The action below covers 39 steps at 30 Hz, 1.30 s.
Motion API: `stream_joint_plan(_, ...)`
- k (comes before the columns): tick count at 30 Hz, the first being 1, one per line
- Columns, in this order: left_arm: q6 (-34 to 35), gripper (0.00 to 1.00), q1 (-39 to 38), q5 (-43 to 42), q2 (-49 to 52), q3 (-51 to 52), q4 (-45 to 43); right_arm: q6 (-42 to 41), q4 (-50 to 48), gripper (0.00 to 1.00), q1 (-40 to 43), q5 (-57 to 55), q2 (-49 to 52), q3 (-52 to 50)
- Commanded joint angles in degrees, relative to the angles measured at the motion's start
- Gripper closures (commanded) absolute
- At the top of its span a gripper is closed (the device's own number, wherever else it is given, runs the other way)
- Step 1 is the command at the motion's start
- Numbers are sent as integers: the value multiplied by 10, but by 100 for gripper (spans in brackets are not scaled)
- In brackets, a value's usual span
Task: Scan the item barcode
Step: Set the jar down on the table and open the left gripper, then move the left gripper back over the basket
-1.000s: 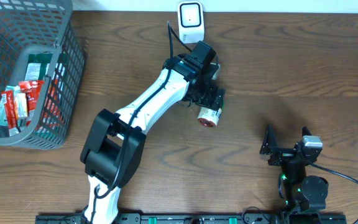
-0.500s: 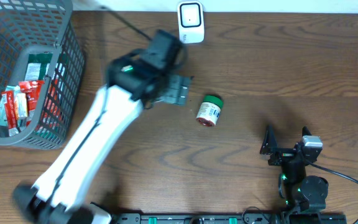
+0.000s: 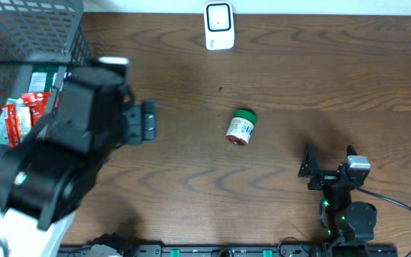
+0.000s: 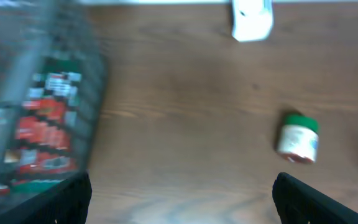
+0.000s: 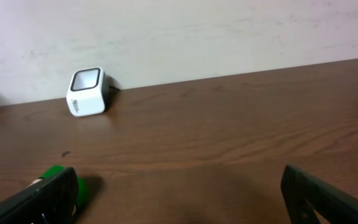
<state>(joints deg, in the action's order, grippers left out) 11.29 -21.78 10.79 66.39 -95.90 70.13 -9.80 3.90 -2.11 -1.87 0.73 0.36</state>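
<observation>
– At mid-counter, 1 small jar: green cap, white label, reddish base. It looks to be lying on its side, cap end toward the far edge. Nothing touches it.

– Scanner position?

– White scanner at the far edge, against the wall, well apart from the jar and slightly left of it in the overhead view. Bare wood between the 2.

– Left arm?

– Blurred in the overhead view. The left gripper hangs over the counter between the basket and the jar, nearer the basket and clear of the jar. In its wrist view the 2 fingers sit in the bottom corners, spread wide, with only wood between them. Nothing held.

– Right arm?

– The right gripper sits low by the near edge, to the right of the jar and well apart from it. Its fingers also stand wide apart and empty. From that wrist view, a bit of green cap shows beside the finger at lower left.

– Basket contents?

– Grey mesh basket at the left end of the counter, holding several red, white and green packets. I cannot tell the exact count; the left wrist view is too smeared to read the labels.
</observation>
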Motion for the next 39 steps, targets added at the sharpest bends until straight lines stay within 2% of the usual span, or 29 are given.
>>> stream_joint_plan(1, 35, 7, 20, 103, -18, -12, 1, 7, 2, 1, 4, 0, -2, -1)
stream_joint_plan(8, 41, 7, 94, 115, -14, -12, 10, 7, 2, 1, 4, 0, -2, -1)
stream_joint_plan(17, 54, 7, 177, 113, 39, -12, 60, 7, 2, 1, 4, 0, -2, -1)
stream_joint_plan(39, 57, 7, 181, 92, 92, -12, 76, 7, 2, 1, 4, 0, -2, -1)
